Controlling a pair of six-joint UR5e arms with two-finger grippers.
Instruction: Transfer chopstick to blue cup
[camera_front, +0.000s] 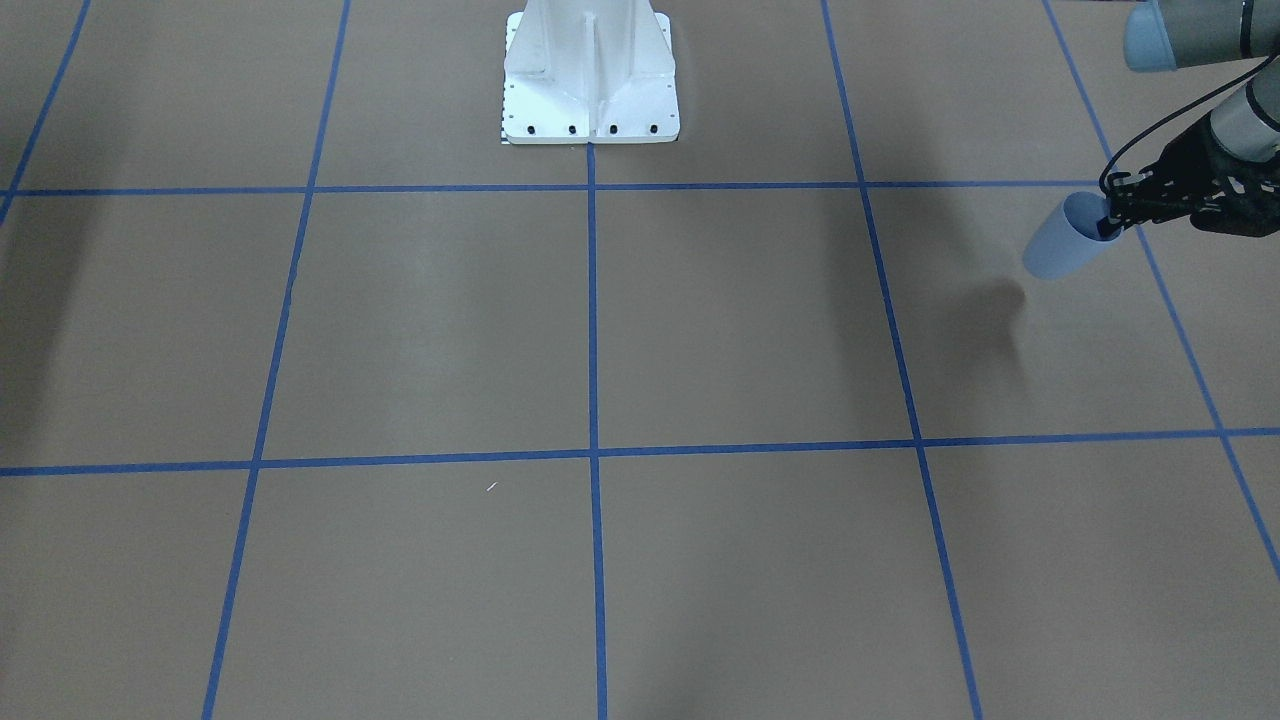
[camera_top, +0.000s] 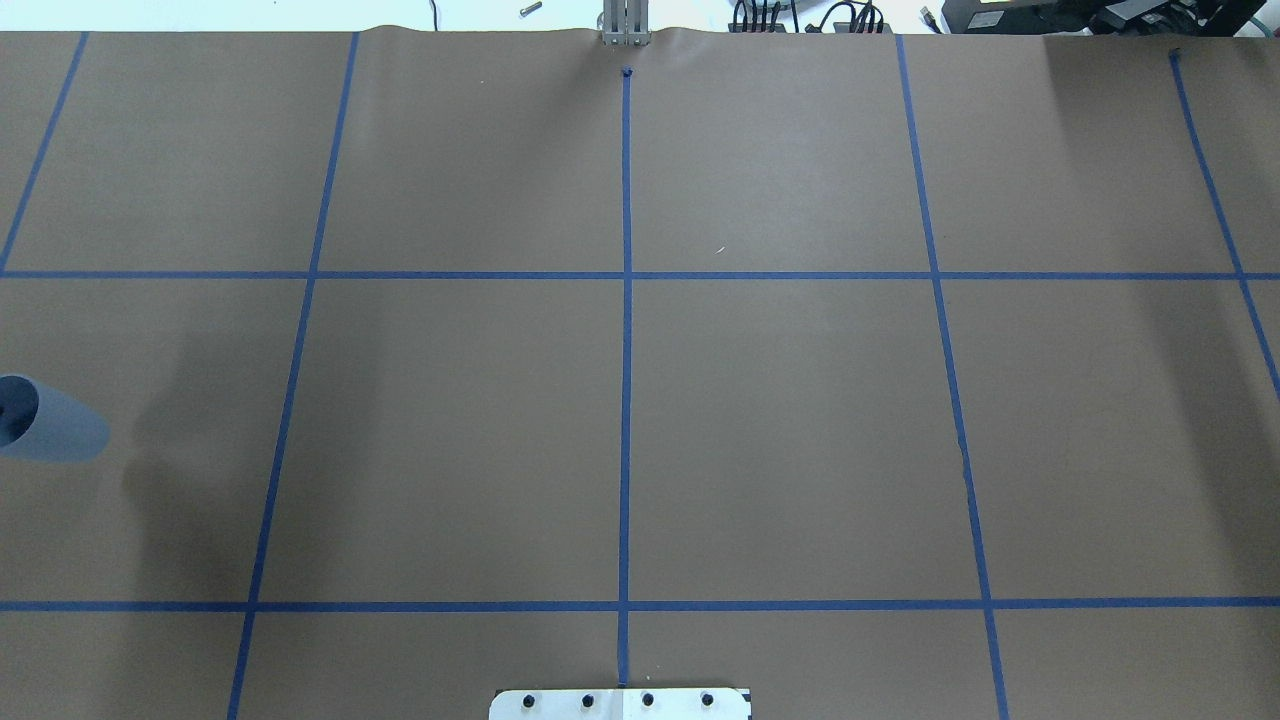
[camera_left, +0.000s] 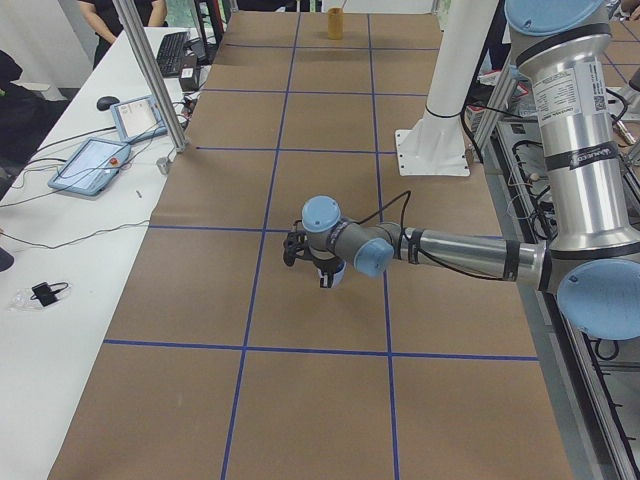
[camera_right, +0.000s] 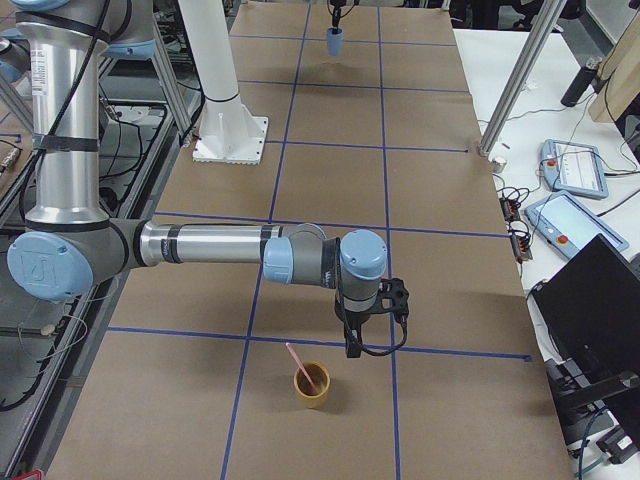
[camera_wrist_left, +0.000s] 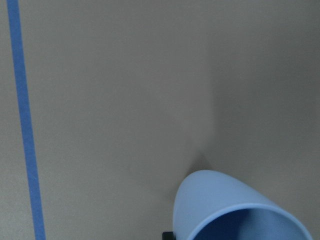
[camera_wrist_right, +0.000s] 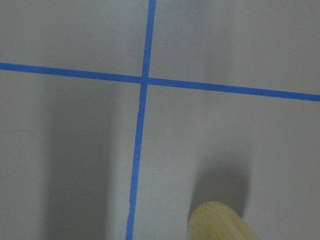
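Tilted blue cup (camera_front: 1058, 243) held by left hand (camera_front: 1113, 218).

A bench (camera_front: 700, 330) covered in brown paper is divided by blue tape lines (camera_front: 592, 300). A white robot base (camera_front: 590, 75) is set at its top centre. At the upper right, the left end effector (camera_front: 1118, 215) is closed on the rim of a blue cup (camera_front: 1058, 243), with one finger inside the mouth. The cup is held tilted, and its shadow (camera_front: 1000, 305) is cast apart from it on the bench.
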